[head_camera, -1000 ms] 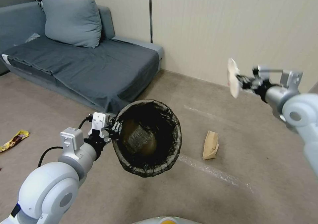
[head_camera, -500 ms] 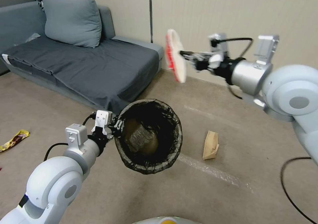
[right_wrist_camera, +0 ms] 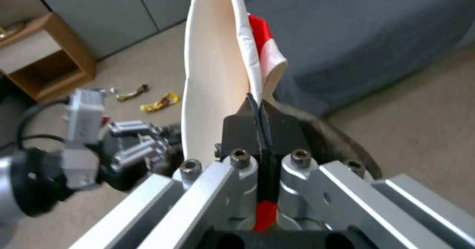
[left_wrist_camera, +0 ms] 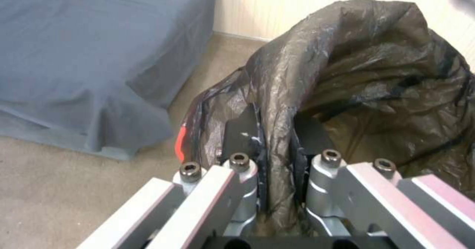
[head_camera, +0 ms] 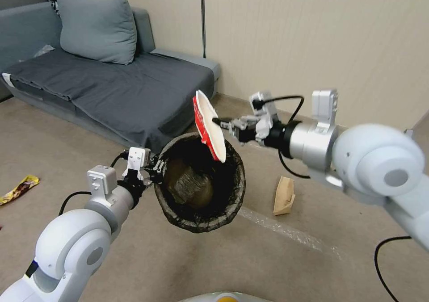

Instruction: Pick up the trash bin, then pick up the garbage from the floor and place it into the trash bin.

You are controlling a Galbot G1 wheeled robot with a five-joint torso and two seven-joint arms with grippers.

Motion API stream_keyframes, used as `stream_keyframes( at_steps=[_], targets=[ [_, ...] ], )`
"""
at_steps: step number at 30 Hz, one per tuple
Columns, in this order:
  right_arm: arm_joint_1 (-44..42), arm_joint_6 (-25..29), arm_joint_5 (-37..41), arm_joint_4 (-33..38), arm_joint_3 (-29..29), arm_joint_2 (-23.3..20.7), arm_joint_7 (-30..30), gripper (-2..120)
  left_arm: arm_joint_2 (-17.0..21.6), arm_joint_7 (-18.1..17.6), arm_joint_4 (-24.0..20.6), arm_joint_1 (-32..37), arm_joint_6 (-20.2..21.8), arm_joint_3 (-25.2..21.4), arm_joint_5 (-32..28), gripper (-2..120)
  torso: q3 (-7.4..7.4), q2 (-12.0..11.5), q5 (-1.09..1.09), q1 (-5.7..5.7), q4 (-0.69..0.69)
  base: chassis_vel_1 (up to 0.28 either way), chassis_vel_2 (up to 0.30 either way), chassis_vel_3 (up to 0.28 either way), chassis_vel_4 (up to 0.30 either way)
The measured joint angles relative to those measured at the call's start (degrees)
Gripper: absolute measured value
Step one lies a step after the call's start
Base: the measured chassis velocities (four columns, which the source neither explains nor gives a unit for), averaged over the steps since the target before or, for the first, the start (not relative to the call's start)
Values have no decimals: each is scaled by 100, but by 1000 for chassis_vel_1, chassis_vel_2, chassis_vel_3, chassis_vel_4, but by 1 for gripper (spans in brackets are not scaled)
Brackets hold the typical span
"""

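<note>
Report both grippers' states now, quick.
Left gripper: shut on the rim of the small round trash bin with dark bag liner.
Right gripper: shut on a flattened red-and-white paper cup, above the bin's mouth.

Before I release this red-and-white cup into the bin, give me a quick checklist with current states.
1. Left tool clamped on the bin rim and liner: ok.
2. Right tool shut on the cup: ok.
3. Cup over the bin mouth: ok, its lower end sits at the far rim.
4. Bin mouth tilted toward the cup: ok.
5. Room inside the bin: ok, one tan piece at the bottom.
6. Floor cleared: not ok, paper bag and wrapper remain.
</note>
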Motion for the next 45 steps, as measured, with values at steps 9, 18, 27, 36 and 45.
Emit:
stream_keyframes(
  at_steps=[9, 18, 27, 36, 45],
  targets=[
    [-254, 1, -437, -144, -128, 35, -222, 0, -21, 9, 16, 30, 0, -8, 26, 6, 0, 0, 0, 0, 0, 0, 0, 0, 0],
    [-59, 1, -684, -326, -552, 218, -250, 0, -58, 31, 80, 5, 0, 3, 59, 6, 0, 0, -1, 0, 1, 0, 0, 0, 0],
    [16, 1, -754, -389, -852, 356, -226, 0, -79, 49, 122, -39, 0, 4, 72, 6, 0, 0, 0, 0, 0, 0, 0, 0, 0],
    [-89, 1, -813, -438, -803, 343, -227, 34, -77, 52, 156, -78, 0, 0, 62, 6, 0, 0, 0, 0, 0, 0, 0, 0, 0],
    [-105, 1, -804, -445, -744, 327, -207, 63, -77, 69, 172, -104, 0, -3, 8, 6, 0, 0, 0, 0, 1, 0, 0, 0, 0]
  ],
)
